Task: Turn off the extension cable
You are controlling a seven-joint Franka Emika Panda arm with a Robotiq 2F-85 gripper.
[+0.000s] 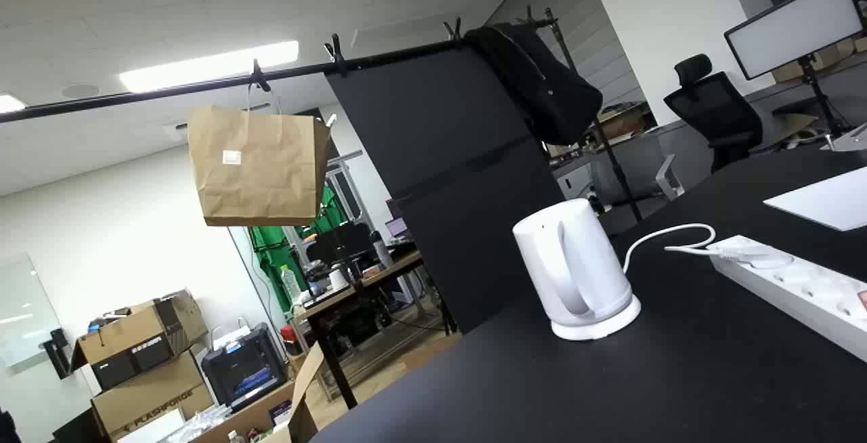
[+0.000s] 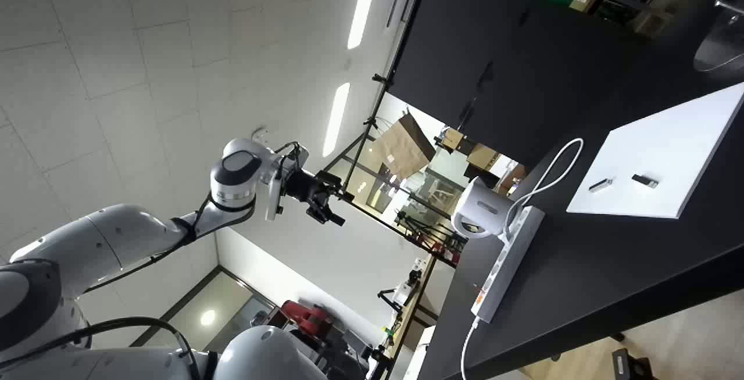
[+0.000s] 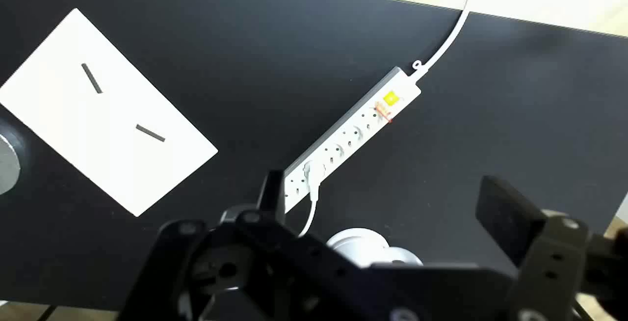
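**Black two-finger gripper (image 3: pixel 385 200) spread wide, well apart from the long flat white plastic power strip (image 3: pixel 353 134)**

Matte black flat tabletop (image 1: pixel 515 389): in all three views.
Tall black sheet backdrop (image 1: pixel 433 118): hangs from a thin black pole (image 1: pixel 399 56).
White-and-grey jointed robot arm (image 2: pixel 122 235): in an exterior view, comes in from the picture's left edge, raised.
Thin white rectangular board (image 3: pixel 108 115): flat on the tabletop.
Power strip: lies flat on the tabletop, sockets up, near the board but apart from it.
White rounded electric kettle (image 1: pixel 589 260): upright on the tabletop, near the plugged end of the strip.
Gripper: up in the air in an exterior view, well clear of the tabletop. Fingers (image 3: pixel 510 218) far apart in the wrist view, part of the kettle showing through the gap.
White mains cord (image 3: pixel 449 41): leaves one short end of the strip, runs over the table edge.
Thin white kettle cord (image 1: pixel 687 225): loops across to the strip.
Two small dark narrow bars (image 3: pixel 92 78): on the board, apart from each other.
White plug (image 3: pixel 313 176): on the kettle cord, seated in a socket toward the opposite end from the mains cord.
Small square switch (image 3: pixel 391 98): strip's top face, mains-cord end. Bright yellow in the wrist view. Can't tell which way it's pressed.
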